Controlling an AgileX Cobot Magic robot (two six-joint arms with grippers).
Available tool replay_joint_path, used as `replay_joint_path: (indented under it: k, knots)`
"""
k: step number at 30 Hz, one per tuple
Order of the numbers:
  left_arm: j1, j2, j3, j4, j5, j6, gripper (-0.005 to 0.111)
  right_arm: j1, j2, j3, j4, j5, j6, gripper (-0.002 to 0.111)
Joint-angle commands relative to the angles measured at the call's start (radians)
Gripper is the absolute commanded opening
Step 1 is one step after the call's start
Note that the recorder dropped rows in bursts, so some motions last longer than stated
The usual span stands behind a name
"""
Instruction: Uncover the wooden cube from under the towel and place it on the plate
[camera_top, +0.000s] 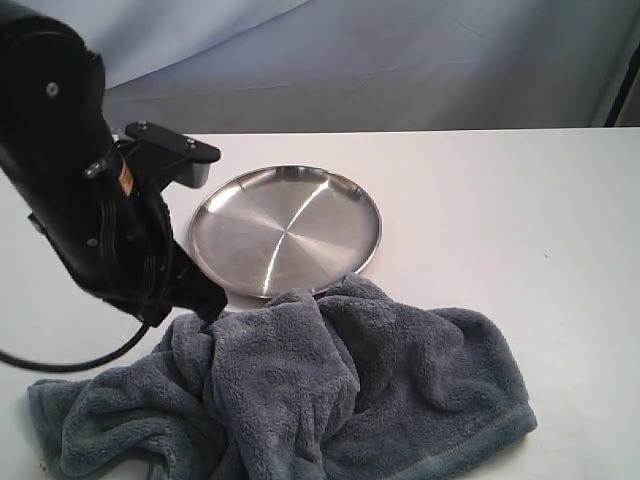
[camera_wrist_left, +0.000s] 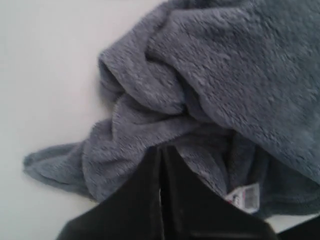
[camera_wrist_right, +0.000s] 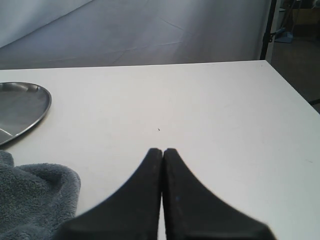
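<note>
**A:** What lies nearest?

**B:** A thick, fluffy grey-blue terry towel (camera_top: 330, 400), bunched in heavy folds on the white worktop (camera_top: 500, 220). A stitched hem runs along its near right edge.

**A:** And the pale wooden cube?

**B:** The wooden cube shows in no view. Only heaped cloth can be seen there.

**A:** Where is the left arm?

**B:** The black left arm (camera_top: 90, 200) slants down at the left of the exterior view, and its tip hovers above the towel. In the left wrist view the left jaws are pressed together with only a thin seam between them. Their tips hover above a fold of the towel (camera_wrist_left: 225, 75). No cloth is pinched. A small white barcoded label (camera_wrist_left: 245, 196) sits on the cloth below them.

**A:** The other arm?

**B:** The right jaws are closed too, tip to tip, over bare worktop (camera_wrist_right: 200, 110). A corner of the towel (camera_wrist_right: 30, 200) lies near them, and the plate's rim (camera_wrist_right: 20, 105) lies farther off.

**A:** And beyond the towel?

**B:** A round, shiny stainless-steel plate (camera_top: 285, 235) with a shallow raised rim and a brushed surface that catches the light. The towel's far fold touches its near rim. Behind the worktop hangs a grey cloth backdrop (camera_top: 400, 60).
</note>
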Motion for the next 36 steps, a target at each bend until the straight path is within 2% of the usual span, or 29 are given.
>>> replay_joint_path:
  k: [1,9,13,20,25,30,36]
  knots:
    - [-0.022,-0.096,0.103,-0.05,-0.023,-0.01,0.0,0.0,-0.006,0.003,0.005,0.012,0.004,0.003]
    - [-0.022,-0.253,0.262,-0.073,-0.11,-0.01,0.0,0.0,-0.006,0.003,0.005,0.012,0.004,0.003]
    - [-0.022,-0.314,0.356,-0.081,-0.152,0.093,0.0,0.0,-0.006,0.003,0.005,0.012,0.004,0.003]
    - [-0.022,-0.336,0.511,-0.113,-0.192,0.101,0.0,0.0,-0.006,0.003,0.005,0.012,0.004,0.003]
    - [-0.022,-0.336,0.598,-0.199,-0.285,0.111,0.003,0.0,-0.006,0.003,0.005,0.012,0.004,0.003]
    - [-0.022,-0.336,0.639,-0.239,-0.369,0.19,0.017,0.0,-0.006,0.003,0.005,0.012,0.004,0.003]
    - [-0.022,-0.336,0.647,-0.301,-0.431,0.215,0.051,0.0,-0.006,0.003,0.005,0.012,0.004,0.003]
